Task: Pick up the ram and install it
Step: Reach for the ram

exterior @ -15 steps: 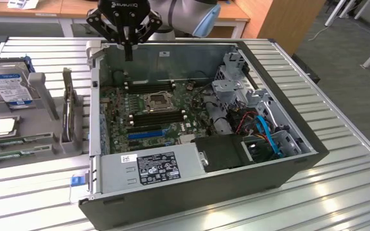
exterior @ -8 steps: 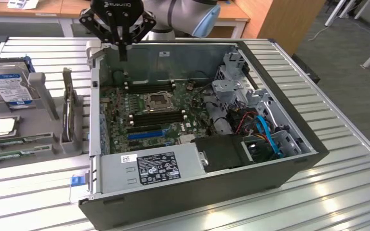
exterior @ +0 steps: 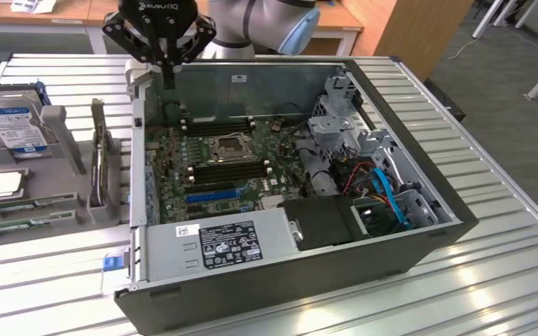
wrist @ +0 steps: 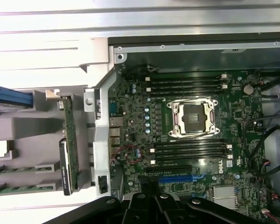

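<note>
Slatted metal bench point(exterior: 493, 231) w/ open PC case point(exterior: 250, 297); gripper point(exterior: 169, 78), jaws pressed together, hangs over case's far wall, well apart from ram point(exterior: 26, 206) in grey holder point(exterior: 52, 189)

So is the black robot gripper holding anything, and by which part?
Nothing. The black gripper is shut and empty above the open dark computer case; a slim green ram stick lies outside it.

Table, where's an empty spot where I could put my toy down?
The bare table at the exterior view's right of the computer case is widest. A smaller strip runs between the grey holder and the near table edge. It is crowded around the hard drive and processor chip.
</note>
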`<state>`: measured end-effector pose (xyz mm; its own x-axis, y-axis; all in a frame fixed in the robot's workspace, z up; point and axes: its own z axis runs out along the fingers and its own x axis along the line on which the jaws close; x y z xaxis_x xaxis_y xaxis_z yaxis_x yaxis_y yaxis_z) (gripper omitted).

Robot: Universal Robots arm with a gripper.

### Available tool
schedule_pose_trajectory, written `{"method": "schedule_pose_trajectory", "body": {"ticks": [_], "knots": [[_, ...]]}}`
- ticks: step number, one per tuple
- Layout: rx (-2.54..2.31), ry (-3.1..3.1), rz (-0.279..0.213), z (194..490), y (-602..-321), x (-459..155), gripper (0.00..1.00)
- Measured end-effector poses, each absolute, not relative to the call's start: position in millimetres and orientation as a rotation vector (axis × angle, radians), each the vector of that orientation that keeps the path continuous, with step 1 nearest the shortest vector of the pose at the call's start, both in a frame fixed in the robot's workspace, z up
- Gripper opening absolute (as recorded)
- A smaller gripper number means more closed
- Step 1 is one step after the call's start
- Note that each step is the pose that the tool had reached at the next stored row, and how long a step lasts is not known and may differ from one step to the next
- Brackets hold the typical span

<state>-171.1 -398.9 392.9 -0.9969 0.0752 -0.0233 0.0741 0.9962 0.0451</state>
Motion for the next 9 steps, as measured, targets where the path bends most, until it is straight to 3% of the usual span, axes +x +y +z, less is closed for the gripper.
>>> {"method": "schedule_pose_trajectory", "body": {"ticks": [9], "knots": [[0.117,3.114,0.069,393,-399,-186,0.10]]}}
